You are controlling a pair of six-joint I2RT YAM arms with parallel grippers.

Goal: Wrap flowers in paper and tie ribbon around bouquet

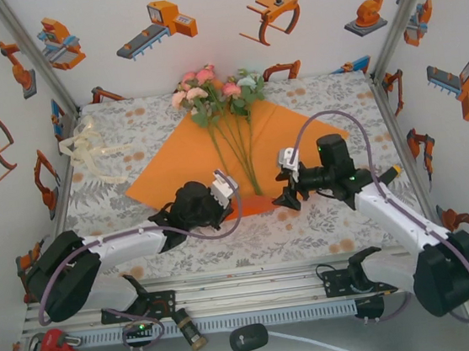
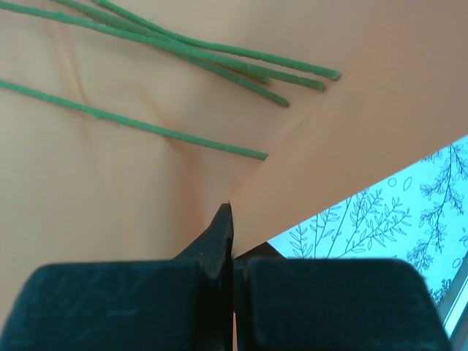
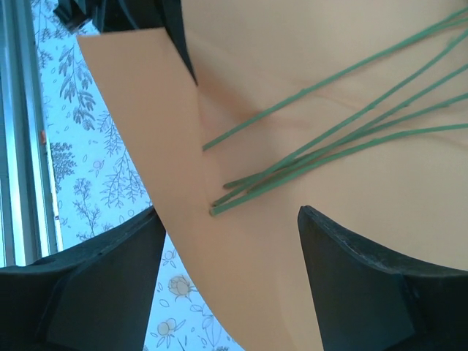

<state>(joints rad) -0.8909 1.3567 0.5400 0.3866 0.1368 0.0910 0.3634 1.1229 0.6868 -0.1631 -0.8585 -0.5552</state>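
Left tool [image 2: 230, 234] pinches the 6 o'clock corner of the orange paper [image 2: 110, 190], lifting it. Right tool [image 3: 230, 216], spread wide, sits at its 3 o'clock over the stem ends of the flowers [image 1: 204, 90].

Cut off at the top and left edges of the left wrist view: 5 stems of the flowers [image 2: 183, 47]. Hidden from above beneath the left gripper [image 1: 225, 202] and its wrist: near corner of the paper [image 1: 174, 161]. Too small to make out: folds of the ribbon [image 1: 87, 150].
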